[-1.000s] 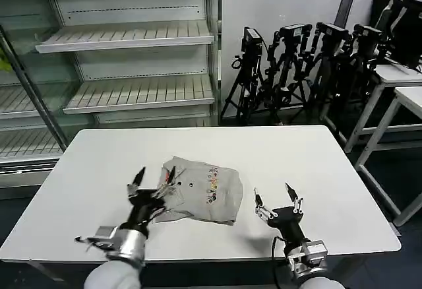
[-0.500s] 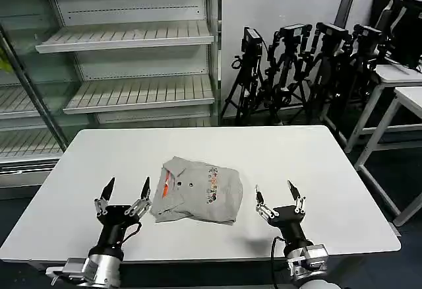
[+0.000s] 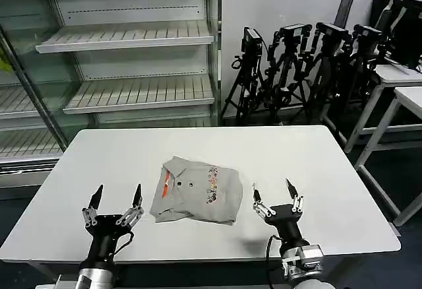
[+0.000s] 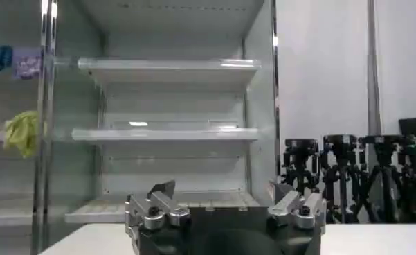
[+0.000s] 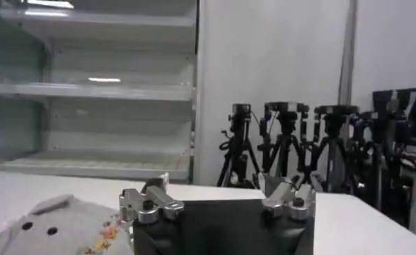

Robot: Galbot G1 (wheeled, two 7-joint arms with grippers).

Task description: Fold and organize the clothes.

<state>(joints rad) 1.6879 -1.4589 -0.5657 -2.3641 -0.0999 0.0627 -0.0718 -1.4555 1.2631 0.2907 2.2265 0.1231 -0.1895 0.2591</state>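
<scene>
The clothes (image 3: 196,191), a light grey polo shirt with an orange-red placket and a small coloured print, lie folded in a compact rectangle at the middle of the white table (image 3: 310,163). My left gripper (image 3: 117,196) stands open near the table's front edge, left of the shirt and apart from it. To the shirt's right my right gripper (image 3: 273,192) is open too, holding nothing. The right wrist view catches the shirt's collar and buttons (image 5: 52,229) beside the open right gripper (image 5: 214,186). In the left wrist view the left gripper (image 4: 223,189) is open.
A glass-fronted shelf unit (image 3: 125,71) stands behind the table. Several black camera tripods (image 3: 297,71) cluster at the back right, next to white side tables (image 3: 395,97). Bare tabletop surrounds the shirt on all sides.
My left gripper has drawn back from above the shirt's left edge, left and toward the front edge. The shirt lies flat. The right gripper has barely moved.
</scene>
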